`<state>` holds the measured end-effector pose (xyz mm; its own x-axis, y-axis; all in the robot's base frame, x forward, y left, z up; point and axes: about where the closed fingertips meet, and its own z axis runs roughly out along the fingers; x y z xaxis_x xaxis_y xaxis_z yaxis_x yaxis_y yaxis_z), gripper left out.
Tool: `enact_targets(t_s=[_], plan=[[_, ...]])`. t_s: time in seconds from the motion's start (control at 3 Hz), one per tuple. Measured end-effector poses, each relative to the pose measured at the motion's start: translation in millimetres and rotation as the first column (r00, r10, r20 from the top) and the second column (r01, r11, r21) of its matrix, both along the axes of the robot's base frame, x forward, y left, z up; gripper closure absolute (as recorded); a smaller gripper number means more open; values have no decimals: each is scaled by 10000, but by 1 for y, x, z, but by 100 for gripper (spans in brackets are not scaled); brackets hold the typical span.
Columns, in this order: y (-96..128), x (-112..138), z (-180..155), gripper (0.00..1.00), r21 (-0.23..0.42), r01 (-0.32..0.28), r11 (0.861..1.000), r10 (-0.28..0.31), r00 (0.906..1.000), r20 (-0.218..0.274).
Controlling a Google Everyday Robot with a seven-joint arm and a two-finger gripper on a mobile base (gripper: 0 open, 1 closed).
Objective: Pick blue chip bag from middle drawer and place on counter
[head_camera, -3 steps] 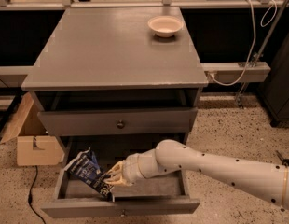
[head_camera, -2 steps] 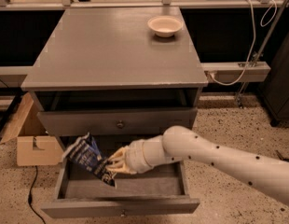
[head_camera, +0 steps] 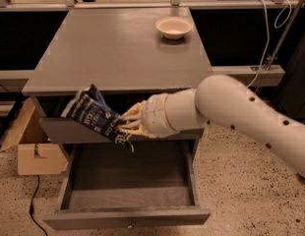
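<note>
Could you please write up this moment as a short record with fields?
claw: shut on the chip bag's lower end, above the open drawer
chip bag: blue, tilted, in the air near the counter's front edge
drawer: pulled out, under the bag
counter: holds a bowl at back right
task stage: bag not yet on counter

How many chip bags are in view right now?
1: the blue chip bag, held by the gripper in front of the upper drawer, above the open middle drawer. The arm could hide another.
</note>
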<state>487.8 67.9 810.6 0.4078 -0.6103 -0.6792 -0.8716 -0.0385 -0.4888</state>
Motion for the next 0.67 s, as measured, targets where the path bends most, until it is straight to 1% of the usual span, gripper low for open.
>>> enact_targets(t_s=[0.33, 0.67], plan=[[-2, 5, 23, 100, -82, 110, 9999, -107, 9993, 358], [-2, 5, 23, 100, -82, 110, 9999, -107, 9993, 358]])
